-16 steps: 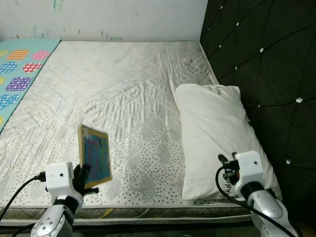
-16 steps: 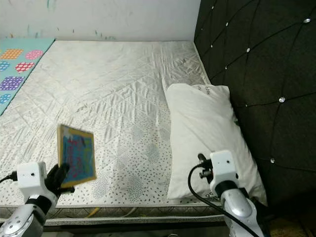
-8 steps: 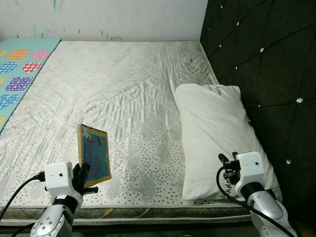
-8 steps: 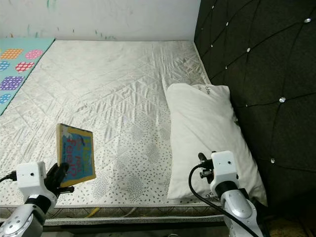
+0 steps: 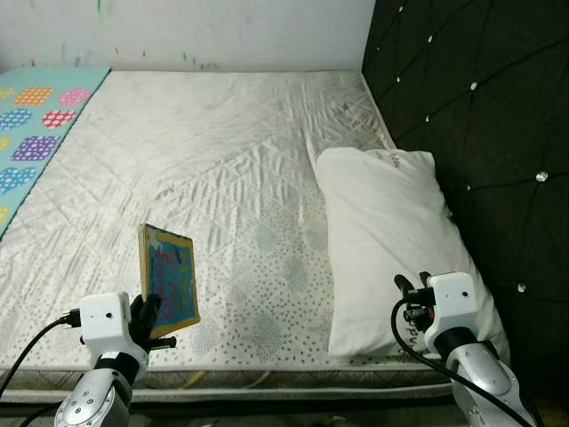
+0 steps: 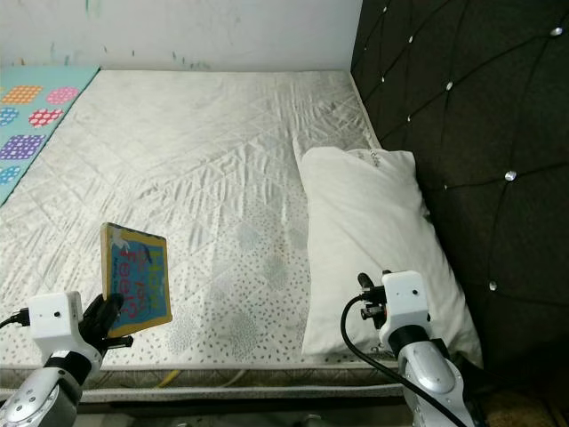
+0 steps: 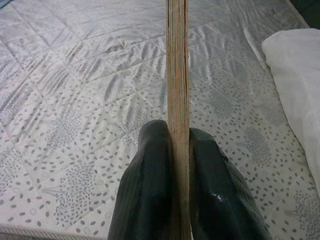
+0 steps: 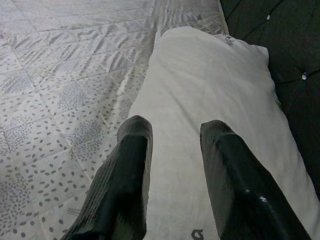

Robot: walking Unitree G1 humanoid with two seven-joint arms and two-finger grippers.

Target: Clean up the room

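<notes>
The left claw [image 5: 153, 322] pinches a colourful book [image 5: 168, 278] upright by its lower edge, lifted off the bed [image 5: 222, 160] for tidying away; the right claw [image 8: 172, 150] hangs parted, empty, over the pillow [image 5: 391, 231].

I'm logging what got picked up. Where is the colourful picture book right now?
The colourful picture book stands upright, clamped in the left gripper above the near edge of the white quilted mattress, well left of the white pillow.

Quilted white mattress [image 5: 222, 169], black tufted headboard [image 5: 471, 116], white wall [image 5: 196, 31], patterned mat [image 5: 31, 133]
</notes>
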